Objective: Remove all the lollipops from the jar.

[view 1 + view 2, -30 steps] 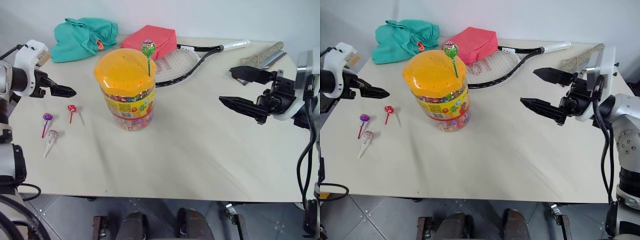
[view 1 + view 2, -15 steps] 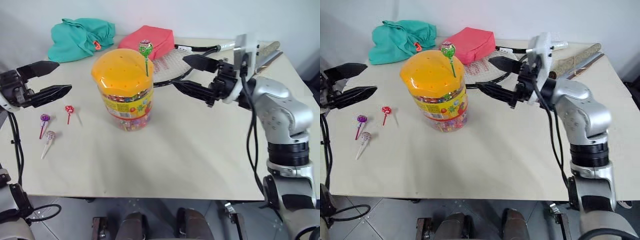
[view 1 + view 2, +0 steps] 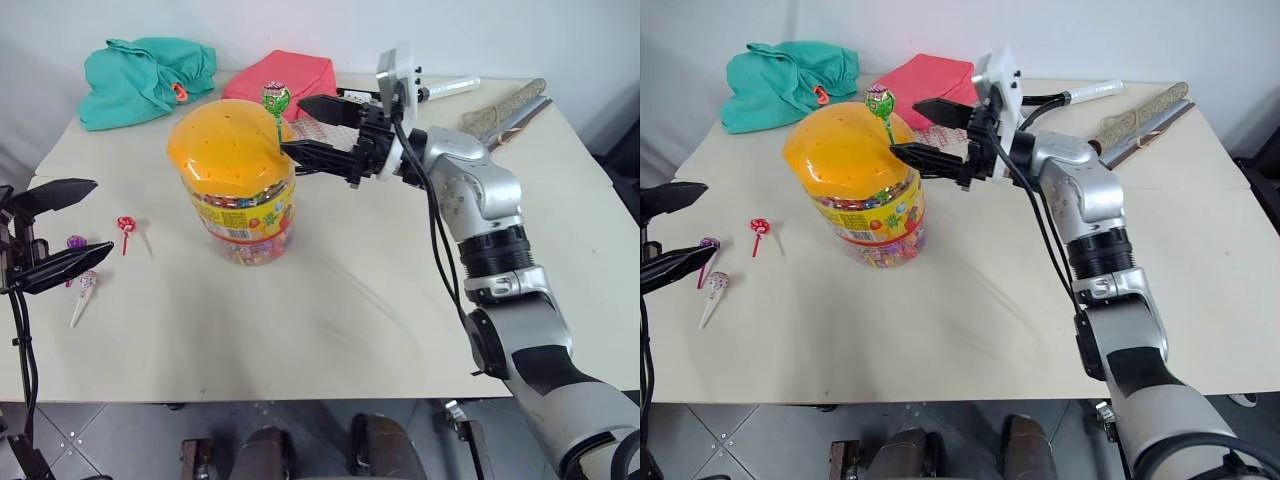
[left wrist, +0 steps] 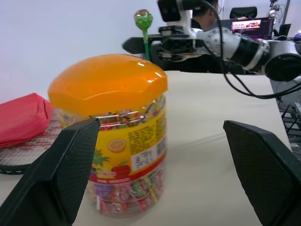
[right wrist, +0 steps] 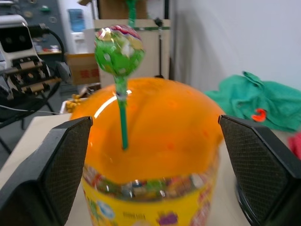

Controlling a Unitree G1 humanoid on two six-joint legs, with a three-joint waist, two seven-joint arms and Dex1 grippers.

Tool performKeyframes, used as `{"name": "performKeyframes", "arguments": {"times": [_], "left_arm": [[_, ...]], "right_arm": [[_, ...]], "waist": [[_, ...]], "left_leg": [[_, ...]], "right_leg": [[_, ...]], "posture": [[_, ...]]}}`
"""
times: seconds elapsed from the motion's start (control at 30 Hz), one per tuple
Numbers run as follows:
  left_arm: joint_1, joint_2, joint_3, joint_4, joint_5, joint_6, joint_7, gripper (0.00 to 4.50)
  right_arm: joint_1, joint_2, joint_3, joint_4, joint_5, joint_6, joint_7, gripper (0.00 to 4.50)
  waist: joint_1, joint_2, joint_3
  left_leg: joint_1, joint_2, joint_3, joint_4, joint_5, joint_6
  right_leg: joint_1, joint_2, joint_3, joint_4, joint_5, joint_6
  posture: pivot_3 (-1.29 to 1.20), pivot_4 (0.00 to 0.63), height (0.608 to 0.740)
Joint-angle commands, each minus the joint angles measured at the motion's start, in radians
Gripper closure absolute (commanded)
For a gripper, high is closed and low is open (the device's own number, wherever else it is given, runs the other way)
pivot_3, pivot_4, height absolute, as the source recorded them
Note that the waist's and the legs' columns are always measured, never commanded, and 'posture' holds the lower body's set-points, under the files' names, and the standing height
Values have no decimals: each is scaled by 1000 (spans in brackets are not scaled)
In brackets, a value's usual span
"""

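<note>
Lollipops: three (image 3: pixel 125 223) out on table (image 3: pixel 380 300), left of jar (image 3: pixel 235 190). Green one (image 3: pixel 275 99) left in lid; right gripper (image 3: pixel 305 128) spread near it, left gripper (image 3: pixel 65 225) spread, empty.

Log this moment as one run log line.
right pincer: open, at green lollipop | green lollipop: standing in jar lid | left pincer: open, empty | table: three lollipops out

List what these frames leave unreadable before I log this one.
- Purple lollipop: left eye view, partly behind the left gripper.
- Racket: head mostly hidden by the right gripper and jar.
- Green lollipop: right wrist view, the lid hides how deep its stick goes.
- Jar label text: too small in every view.
</note>
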State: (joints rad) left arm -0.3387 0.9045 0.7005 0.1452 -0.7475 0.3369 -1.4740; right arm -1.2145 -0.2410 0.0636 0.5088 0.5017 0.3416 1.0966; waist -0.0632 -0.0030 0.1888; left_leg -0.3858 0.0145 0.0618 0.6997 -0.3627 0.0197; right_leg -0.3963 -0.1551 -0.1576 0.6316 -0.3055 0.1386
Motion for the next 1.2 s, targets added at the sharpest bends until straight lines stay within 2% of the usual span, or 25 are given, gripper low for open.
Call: {"name": "performKeyframes", "arguments": {"times": [0.03,0.1,0.37,0.5,0.67,0.8,0.9,1.03,1.2], "left_arm": [[27,15,49,-58,-46,-2,23,15],[46,17,64,-72,-54,-3,34,0],[74,17,72,-100,-92,-4,58,0],[70,18,58,-85,-97,-10,60,0],[49,23,52,-46,-107,-8,50,0],[31,37,43,-16,-105,-7,35,0],[14,49,34,9,-99,-9,29,0],[-8,57,6,33,-90,-11,17,0],[-45,58,-26,61,-81,-21,22,0]], "right_arm": [[-41,22,-6,11,-10,-26,41,185],[-43,31,-6,7,-12,-25,63,575],[-59,40,-20,-17,-29,-39,75,3236],[-93,29,-70,-59,15,-4,60,4456],[-130,5,-135,-107,53,36,11,4456],[-148,-41,-195,-165,78,99,-83,4456],[-106,-163,-216,-223,43,221,-182,4456],[43,-410,-116,-346,-40,484,-214,4456],[229,-543,-142,-449,-62,644,-298,4456]], "waist": [[1,0,0],[1,0,0],[1,0,0],[1,0,0],[1,0,0],[4,0,0],[9,0,0],[25,-2,-1],[25,0,0]], "left_leg": [[0,0,0,0,0,0],[0,0,0,0,0,0],[0,0,0,0,0,0],[0,0,0,0,0,0],[0,0,-1,-1,0,0],[0,0,0,-1,0,-1],[0,0,0,-1,0,-1],[0,-1,-2,-1,-1,0],[-1,0,6,-1,-1,-1]], "right_leg": [[0,0,0,0,0,0],[0,0,1,0,0,0],[0,0,1,0,0,0],[0,0,1,0,0,0],[0,0,1,0,0,0],[0,0,1,0,0,0],[0,0,1,0,0,0],[1,0,1,0,0,0],[-1,0,1,-4,0,0]], "posture": [[0,150,740],[0,150,740],[0,150,740],[0,150,740],[0,150,740],[0,150,740],[0,150,740],[0,150,740],[0,150,740]]}}
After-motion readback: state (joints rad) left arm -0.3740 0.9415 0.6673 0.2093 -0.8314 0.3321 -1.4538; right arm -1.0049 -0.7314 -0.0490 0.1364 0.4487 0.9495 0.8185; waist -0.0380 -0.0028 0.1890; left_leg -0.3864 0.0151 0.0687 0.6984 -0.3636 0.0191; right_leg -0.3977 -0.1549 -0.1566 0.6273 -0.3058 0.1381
